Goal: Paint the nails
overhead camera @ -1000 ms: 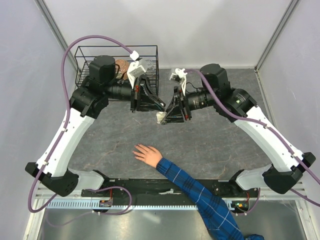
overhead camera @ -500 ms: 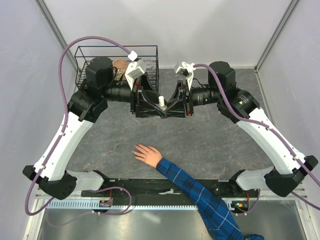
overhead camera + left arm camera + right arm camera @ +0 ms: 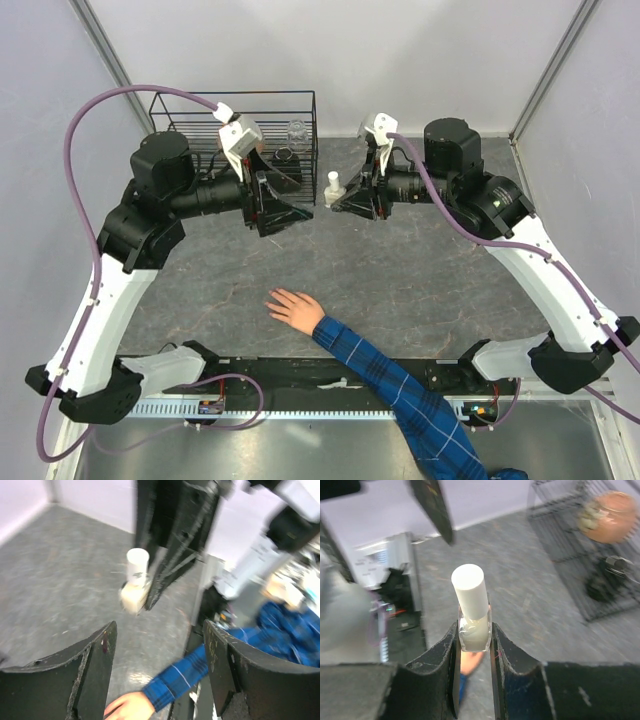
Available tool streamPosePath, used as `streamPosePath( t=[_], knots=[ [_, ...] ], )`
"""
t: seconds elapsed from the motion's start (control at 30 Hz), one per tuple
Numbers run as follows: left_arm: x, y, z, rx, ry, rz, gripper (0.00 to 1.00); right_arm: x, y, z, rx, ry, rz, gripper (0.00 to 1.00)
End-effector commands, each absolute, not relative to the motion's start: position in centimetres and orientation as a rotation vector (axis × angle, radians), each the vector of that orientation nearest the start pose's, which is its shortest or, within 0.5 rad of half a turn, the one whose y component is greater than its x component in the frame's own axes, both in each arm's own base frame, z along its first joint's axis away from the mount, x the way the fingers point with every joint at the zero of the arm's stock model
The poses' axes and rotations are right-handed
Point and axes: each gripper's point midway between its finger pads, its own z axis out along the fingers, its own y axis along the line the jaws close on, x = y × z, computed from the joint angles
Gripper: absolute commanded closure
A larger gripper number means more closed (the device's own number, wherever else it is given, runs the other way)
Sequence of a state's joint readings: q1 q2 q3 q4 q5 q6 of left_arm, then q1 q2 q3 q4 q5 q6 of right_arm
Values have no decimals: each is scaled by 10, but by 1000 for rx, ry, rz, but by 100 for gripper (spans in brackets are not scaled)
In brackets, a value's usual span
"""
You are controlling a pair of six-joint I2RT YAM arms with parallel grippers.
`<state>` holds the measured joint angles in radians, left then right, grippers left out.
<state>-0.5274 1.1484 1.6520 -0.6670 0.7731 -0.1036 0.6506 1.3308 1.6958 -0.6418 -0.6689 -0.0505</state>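
Note:
A bare hand (image 3: 295, 308) lies flat on the grey table, its arm in a blue plaid sleeve (image 3: 400, 392). Its nails are too small to make out. The right gripper (image 3: 341, 200) is shut on a small clear bottle (image 3: 333, 187) with a white cap and holds it upright above the table. In the right wrist view the bottle (image 3: 472, 611) sits between the jaws of the right gripper (image 3: 474, 636), with the hand (image 3: 470, 662) blurred below. My left gripper (image 3: 296, 208) stands open to the left of the bottle, apart from it. In the left wrist view the left gripper (image 3: 159, 630) frames the hand (image 3: 127, 707); the bottle (image 3: 136, 580) is nearer.
A black wire basket (image 3: 235, 128) stands at the back left of the table and holds a clear jar (image 3: 296, 131). The basket (image 3: 565, 535) also shows in the right wrist view with a brown round thing (image 3: 612, 509) in it. The arms' bases and a rail line the near edge.
My left gripper has opened and drawn back to the left, away from the bottle. The right gripper has carried the bottle a little up and back, still capped. The hand has not moved.

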Motion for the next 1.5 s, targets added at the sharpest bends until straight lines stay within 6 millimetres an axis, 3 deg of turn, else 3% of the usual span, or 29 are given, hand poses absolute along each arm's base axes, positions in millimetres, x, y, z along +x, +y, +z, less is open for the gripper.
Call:
streamPosePath(
  t=[0.0,0.1,0.13,0.17,0.27,0.33,0.5,0.7,0.83,1.03,1.47],
  knots=[
    [225,-237,469,639,1630,-977,29,256,274,437,-928,1558,734,100],
    [241,-246,475,585,1635,-947,32,274,263,440,-834,1579,618,100],
    [242,-249,482,587,1619,-940,28,275,261,442,-822,1574,601,100],
    [251,-257,476,587,1642,-930,29,278,262,445,-808,1563,592,100],
    [261,-269,489,579,1612,-889,49,282,264,446,-803,1561,582,100],
    [268,-269,499,552,1583,-828,54,284,266,446,-802,1566,586,100],
    [272,-279,512,539,1488,-785,51,284,269,447,-795,1567,611,100],
    [269,-295,502,596,1497,-823,42,284,273,450,-782,1570,639,100],
    [272,-305,496,616,1505,-837,50,283,277,450,-777,1571,665,100],
    [274,-312,491,639,1506,-844,55,284,279,446,-787,1578,670,100],
    [278,-323,482,671,1519,-862,55,284,281,449,-801,1566,673,100]
  ],
)
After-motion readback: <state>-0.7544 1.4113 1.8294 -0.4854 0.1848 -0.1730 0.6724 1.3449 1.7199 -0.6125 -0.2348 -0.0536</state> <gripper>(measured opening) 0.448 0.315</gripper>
